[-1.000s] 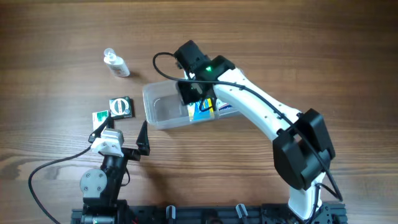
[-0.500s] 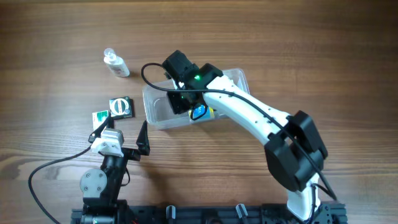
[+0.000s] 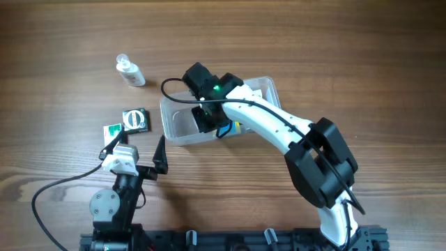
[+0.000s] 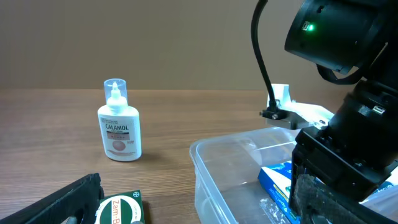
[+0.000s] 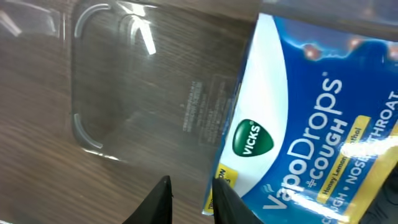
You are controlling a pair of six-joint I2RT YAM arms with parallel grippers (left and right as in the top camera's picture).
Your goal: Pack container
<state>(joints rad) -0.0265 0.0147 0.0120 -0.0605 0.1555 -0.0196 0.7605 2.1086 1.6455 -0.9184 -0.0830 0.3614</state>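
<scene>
The container (image 3: 175, 120) sits at the centre of the overhead frame on the wooden table (image 3: 362, 42), with its long side running from lower left to upper right. The right gripper (image 3: 207, 120) is down inside the container, over its left half. In the right wrist view, its 2 dark fingertips (image 5: 161, 202) show at the bottom edge, close together with only a slim gap. A blue Vicks VapoDrops packet (image 5: 311, 118) lies flat on the container's clear floor and fills the right side of that view. Its lower-left corner sits right against 1 tip, and I cannot tell whether the tips pinch it. The left gripper (image 3: 138, 143) is low in the lower left of the overhead frame, its jaws spread wide with nothing between them. Just above it lie 2 small boxes side by side, a dark box (image 3: 136, 120) and a green-and-white box (image 3: 111, 131). A white Calamol bottle (image 4: 119, 127) with a clear cap stands upright in the upper left, well apart from the container.
</scene>
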